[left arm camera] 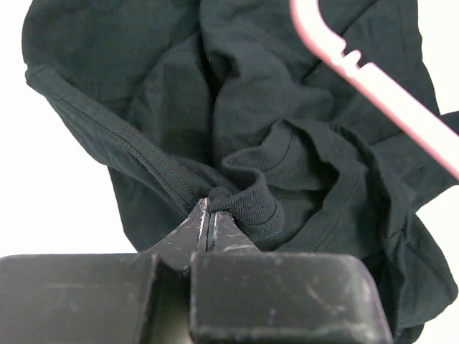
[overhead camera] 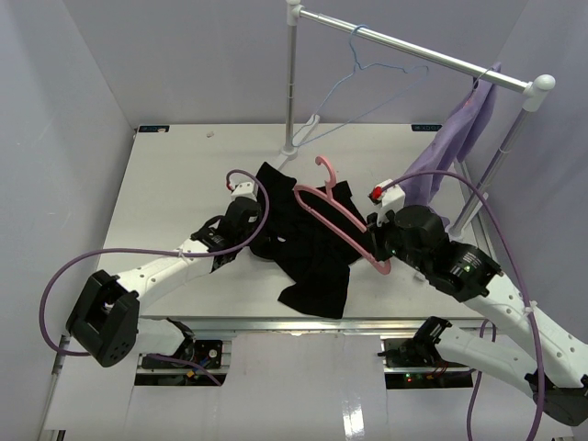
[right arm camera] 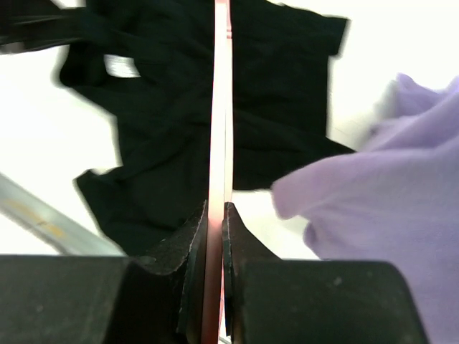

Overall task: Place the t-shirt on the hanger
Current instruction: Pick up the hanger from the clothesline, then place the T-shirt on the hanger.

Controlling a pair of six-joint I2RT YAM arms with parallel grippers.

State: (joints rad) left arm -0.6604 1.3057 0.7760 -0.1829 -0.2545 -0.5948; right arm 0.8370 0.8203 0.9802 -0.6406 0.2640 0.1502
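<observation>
**Though gripped, cloth may slip**

The t-shirt [overhead camera: 312, 257], mid-frame, is pinched at its collar by the left gripper [left arm camera: 208, 209]; the hanger [left arm camera: 387, 89] across it is clamped by the right gripper [right arm camera: 216, 208]. The opening could be missed if bunched cloth sags.

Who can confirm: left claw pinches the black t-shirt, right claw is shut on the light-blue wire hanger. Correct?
Not quite. The right claw is shut on the pink hanger, not the blue wire hanger, which hangs on the rail. The right wrist view shows the pink bar clamped. The left claw does pinch the black t-shirt.
</observation>
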